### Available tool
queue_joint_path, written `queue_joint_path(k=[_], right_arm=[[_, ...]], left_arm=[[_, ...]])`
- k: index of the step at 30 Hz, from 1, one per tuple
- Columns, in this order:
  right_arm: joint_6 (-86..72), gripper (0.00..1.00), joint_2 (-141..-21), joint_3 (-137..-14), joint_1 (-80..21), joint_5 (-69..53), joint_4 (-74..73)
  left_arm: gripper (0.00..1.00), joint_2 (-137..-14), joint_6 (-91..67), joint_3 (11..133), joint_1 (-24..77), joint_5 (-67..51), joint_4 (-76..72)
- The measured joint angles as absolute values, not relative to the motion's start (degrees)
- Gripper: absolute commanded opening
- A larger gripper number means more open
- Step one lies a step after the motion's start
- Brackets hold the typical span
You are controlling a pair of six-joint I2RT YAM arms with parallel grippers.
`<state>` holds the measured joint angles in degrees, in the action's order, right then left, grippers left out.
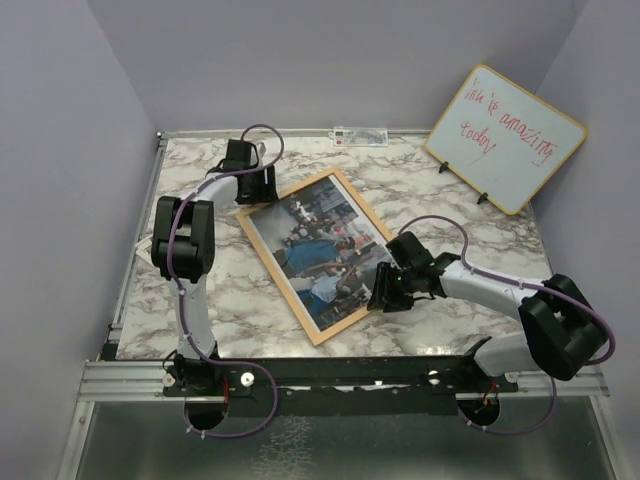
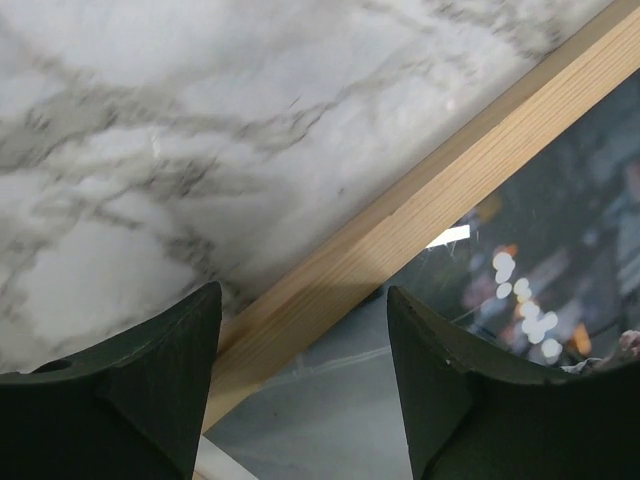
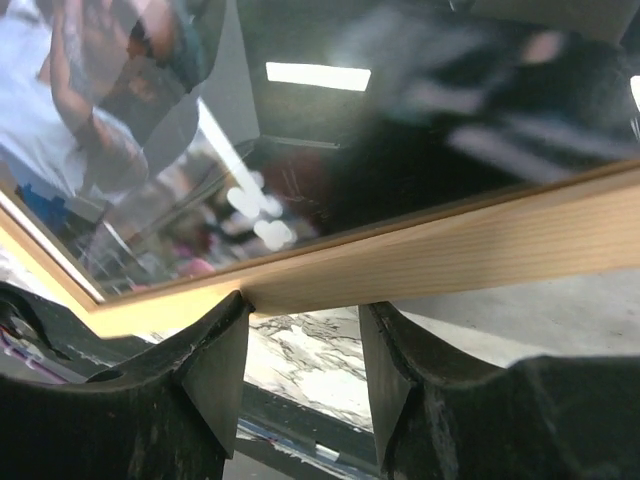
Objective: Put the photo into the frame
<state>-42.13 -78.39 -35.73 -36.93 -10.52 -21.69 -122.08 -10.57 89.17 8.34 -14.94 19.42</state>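
Above, the frame (image 1: 278, 278) lies mid-table (image 1: 235, 305), photo (image 1: 315, 245) within, my left pincer (image 1: 255, 190) at its far corner, right pincer (image 1: 385, 295) at its near rail. Left wrist: jaws apart, astride the rail (image 2: 430, 200). Right wrist: jaws apart too; I'd grip the stiff, light wood, I judge, not the slick, fragile pane (image 3: 400, 130).

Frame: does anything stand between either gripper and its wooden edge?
Nothing visible does. The wooden rail of the frame runs right between the open jaws of the left gripper near its far left corner. The right gripper, jaws open, sits at the near rail. Only bare marble table lies nearby.
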Motion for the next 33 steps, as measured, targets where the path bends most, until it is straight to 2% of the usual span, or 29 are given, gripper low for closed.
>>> queue_joint_path(k=[5,8,12,16,19,22,27,31,33], right_arm=[[-45.2,0.48,-81.9,-39.6,-34.3,-9.2,-25.8],[-45.9,0.46,-83.2,-41.7,-31.7,-4.4,-27.6],[-44.8,0.43,-86.2,-45.2,-28.2,4.2,-26.6],[-43.8,0.42,-88.3,-47.2,-26.8,7.3,-25.0],[-43.4,0.44,-89.2,-48.2,-26.4,9.9,-23.3],[-43.5,0.52,-88.6,-48.3,-26.3,11.7,-22.9],[-43.5,0.67,-78.4,-46.5,-26.7,12.4,-24.1],[-42.9,0.71,-62.9,-46.8,-26.9,12.8,-26.1],[-42.5,0.72,-56.8,-47.4,-27.0,13.9,-28.1]], left_arm=[[0.62,-113.4,-12.0,76.9,7.2,-8.1,19.7],[0.62,-107.0,-13.4,69.0,6.9,-5.5,20.7],[0.6,-99.9,-16.0,60.9,7.1,-5.0,24.0],[0.6,-94.1,-18.5,55.0,7.4,-4.8,26.7],[0.62,-91.1,-20.2,52.5,7.9,-4.8,29.1],[0.65,-88.9,-21.8,51.2,8.7,-4.8,31.7],[0.71,-82.8,-24.6,52.2,10.1,-4.3,35.2],[0.79,-76.9,-26.3,54.8,10.5,-1.8,37.0],[0.88,-73.7,-27.3,55.9,10.5,-0.6,37.4]])
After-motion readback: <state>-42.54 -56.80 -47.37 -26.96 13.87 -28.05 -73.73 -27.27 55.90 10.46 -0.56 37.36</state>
